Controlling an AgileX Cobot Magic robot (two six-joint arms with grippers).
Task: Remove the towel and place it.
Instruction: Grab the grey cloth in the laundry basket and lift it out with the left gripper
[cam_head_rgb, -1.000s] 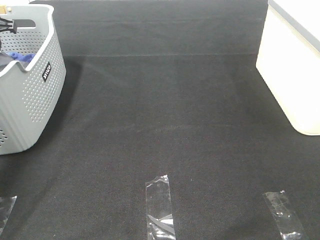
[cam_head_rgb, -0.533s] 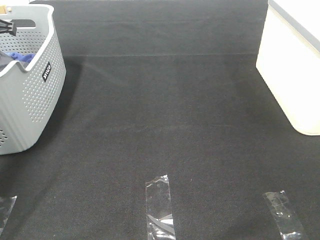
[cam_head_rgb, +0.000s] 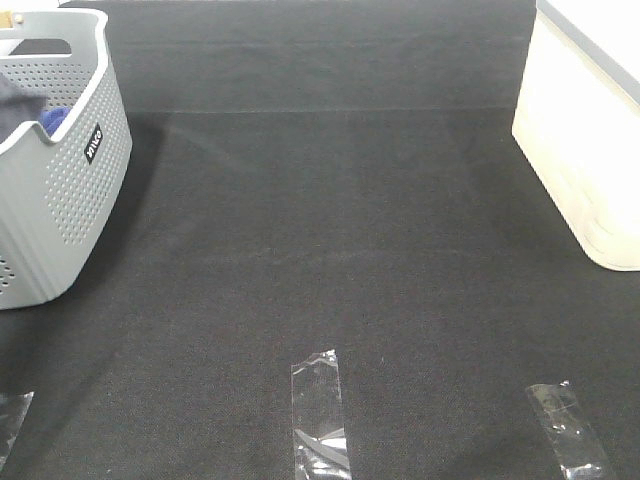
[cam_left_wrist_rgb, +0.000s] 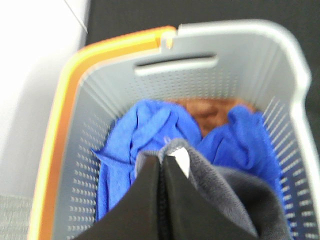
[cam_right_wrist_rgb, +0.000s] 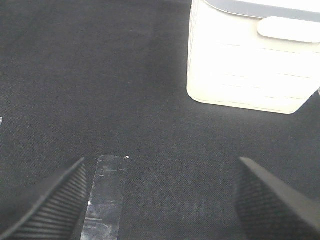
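Observation:
The towel (cam_left_wrist_rgb: 225, 195) is a slate-grey terry cloth with a small white tag, lying in the grey perforated basket (cam_left_wrist_rgb: 250, 75). My left gripper (cam_left_wrist_rgb: 161, 170) is shut on a fold of it, just above the other cloths. In the exterior high view a dark fold of the towel (cam_head_rgb: 12, 100) shows inside the basket (cam_head_rgb: 60, 200) at the far left; the left gripper itself is out of that frame. My right gripper (cam_right_wrist_rgb: 160, 200) hangs open over the black mat, empty.
A bright blue cloth (cam_left_wrist_rgb: 145, 130) and a brown cloth (cam_left_wrist_rgb: 210, 112) lie under the towel. A white bin (cam_head_rgb: 585, 140) stands at the right edge, also seen from the right wrist (cam_right_wrist_rgb: 250, 65). Clear tape strips (cam_head_rgb: 320, 410) mark the mat's front.
The left gripper closed on the towel. In the exterior high view its black tip has left the frame and a dark fold of towel has risen in the basket. The right gripper has stayed open.

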